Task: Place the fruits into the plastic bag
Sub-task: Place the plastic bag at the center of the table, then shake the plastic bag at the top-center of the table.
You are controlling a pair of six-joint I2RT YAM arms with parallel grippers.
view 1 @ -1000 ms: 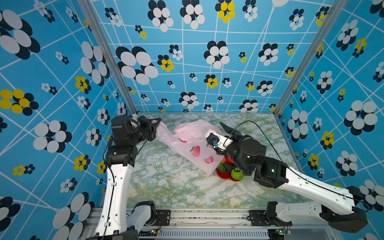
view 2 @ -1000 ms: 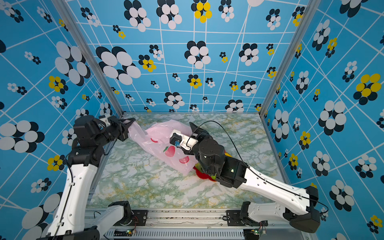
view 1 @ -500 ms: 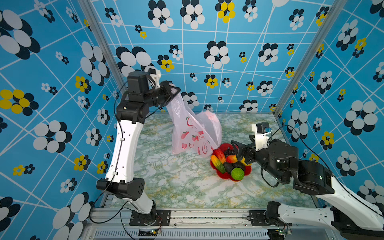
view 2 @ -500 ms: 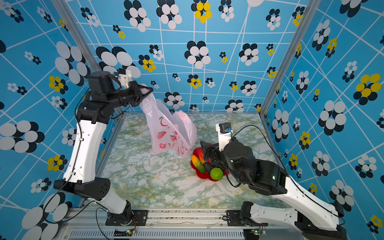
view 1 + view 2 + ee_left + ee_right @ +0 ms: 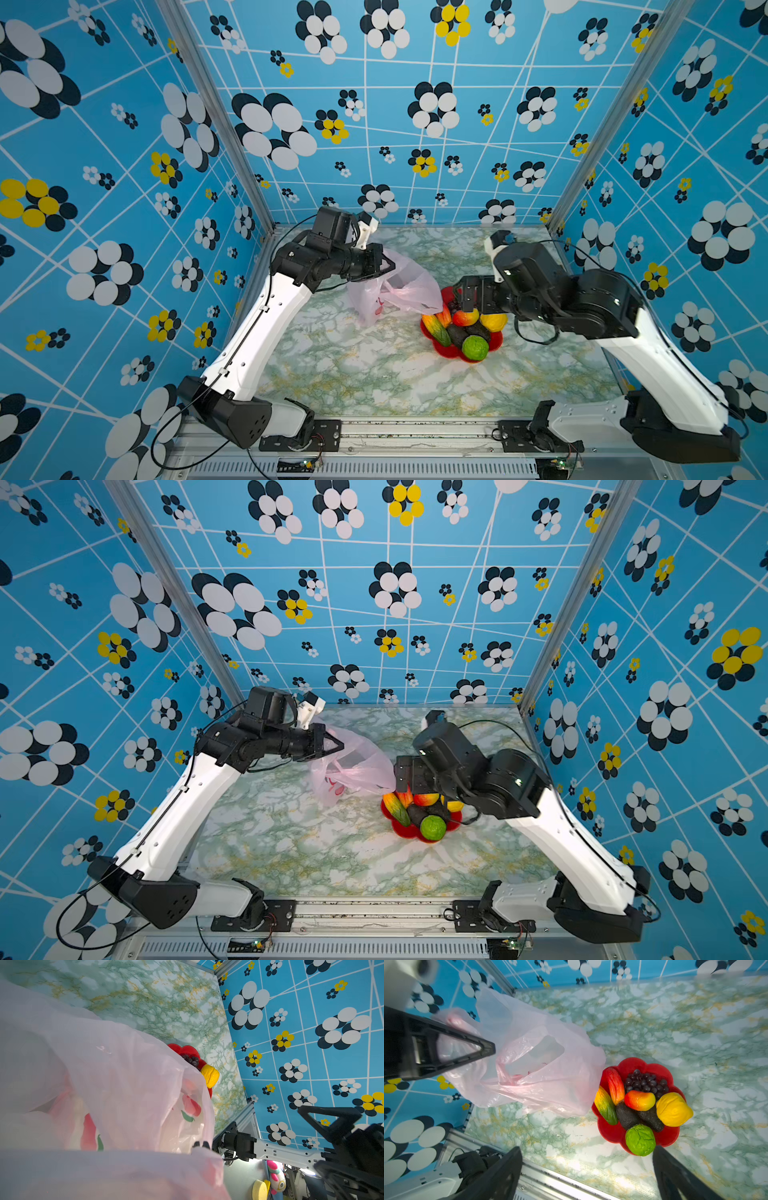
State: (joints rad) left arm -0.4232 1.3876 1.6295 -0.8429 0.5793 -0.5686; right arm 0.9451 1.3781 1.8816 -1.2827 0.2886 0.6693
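Note:
The pale-pink plastic bag (image 5: pixel 399 286) (image 5: pixel 353 766) hangs down to the marble table, its mouth gaping in the right wrist view (image 5: pixel 539 1068). My left gripper (image 5: pixel 390 266) (image 5: pixel 200 1144) is shut on the bag's upper handle. The bag's lower corner touches a red flower-shaped plate (image 5: pixel 612 1136). On the plate lie the fruits: grapes (image 5: pixel 645 1083), a yellow one (image 5: pixel 672 1109), a bumpy green ball (image 5: pixel 640 1139) (image 5: pixel 475 347), two dark avocado-like ones (image 5: pixel 627 1115) and red-yellow ones (image 5: pixel 639 1100). My right gripper (image 5: pixel 463 297) (image 5: pixel 586 1148) hangs open over the plate's far side, holding nothing.
Blue flower-patterned walls close the table in on the left, back and right. A metal rail (image 5: pixel 415 428) with both arm bases runs along the front edge. The left arm's black fingers (image 5: pixel 488 1049) reach out over the bag.
My left arm has moved the bag's held end sideways and slightly down, towards the plate. My right gripper has moved over the plate and opened wider.

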